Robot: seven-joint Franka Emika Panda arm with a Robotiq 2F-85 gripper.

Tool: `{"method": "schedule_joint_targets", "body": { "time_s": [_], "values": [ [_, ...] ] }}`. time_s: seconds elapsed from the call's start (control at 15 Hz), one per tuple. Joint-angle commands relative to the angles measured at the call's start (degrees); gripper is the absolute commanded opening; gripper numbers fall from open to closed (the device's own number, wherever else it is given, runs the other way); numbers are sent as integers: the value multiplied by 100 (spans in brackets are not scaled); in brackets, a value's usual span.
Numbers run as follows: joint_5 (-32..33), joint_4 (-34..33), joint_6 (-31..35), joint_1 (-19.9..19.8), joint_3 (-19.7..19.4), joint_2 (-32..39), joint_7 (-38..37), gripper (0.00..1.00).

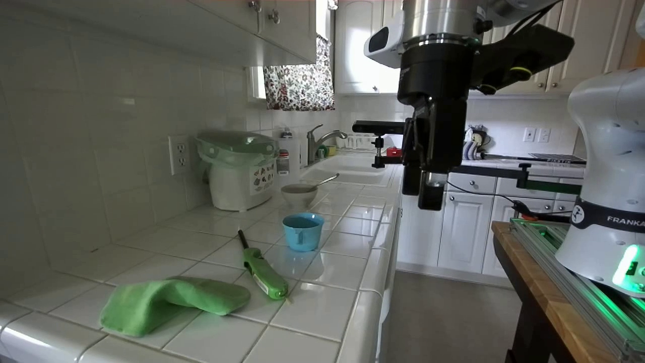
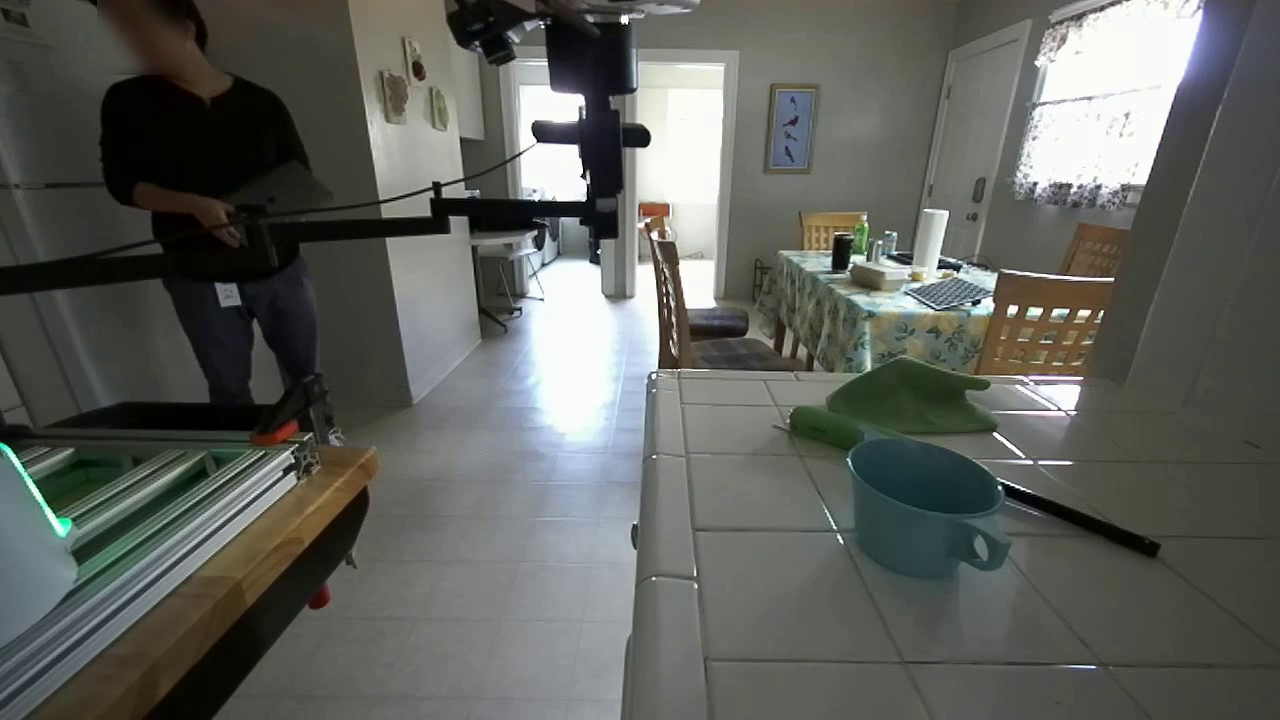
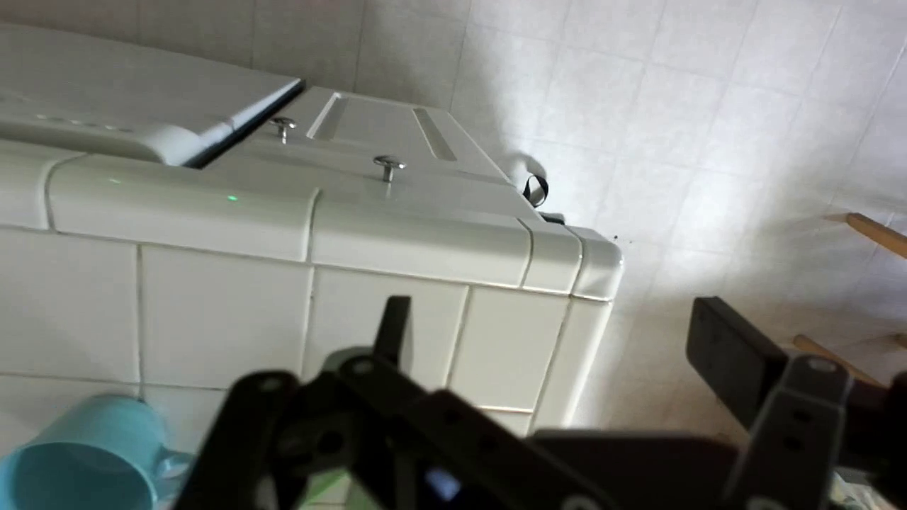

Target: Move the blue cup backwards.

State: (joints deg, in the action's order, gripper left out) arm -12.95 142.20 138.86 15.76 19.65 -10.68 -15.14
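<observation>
The blue cup stands upright on the white tiled counter, near the counter's long edge. It also shows in an exterior view, with its handle at the right. In the wrist view the cup is at the lower left, partly cut off by the frame. My gripper hangs pointing down, well above the cup and off to the side, over the floor gap beside the counter. It shows high in an exterior view too. In the wrist view the fingers are wide apart with nothing between them.
A green long-necked lighter and a green cloth lie on the counter near the cup. A bowl with a spoon and a white appliance stand behind it. The counter edge drops to the floor. A person stands back.
</observation>
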Motion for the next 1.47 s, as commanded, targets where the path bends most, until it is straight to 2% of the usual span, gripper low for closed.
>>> {"method": "schedule_joint_targets", "body": {
  "time_s": [0.0, 0.07, 0.13, 0.33, 0.8, 1.07, 1.4],
  "values": [
    [458, -542, 355, 84, 118, 808, -5, 100],
    [664, -689, 370, 101, 136, 1011, -14, 100],
    [350, -345, 324, 162, 72, 572, -5, 100],
    [545, -623, 396, 174, 70, 999, 5, 100],
    [439, -624, 499, 154, 45, 1017, 24, 100],
    [247, -509, 574, -23, -229, 998, -13, 100],
    [415, -295, 261, -319, -638, 1034, -145, 100]
  ]
}}
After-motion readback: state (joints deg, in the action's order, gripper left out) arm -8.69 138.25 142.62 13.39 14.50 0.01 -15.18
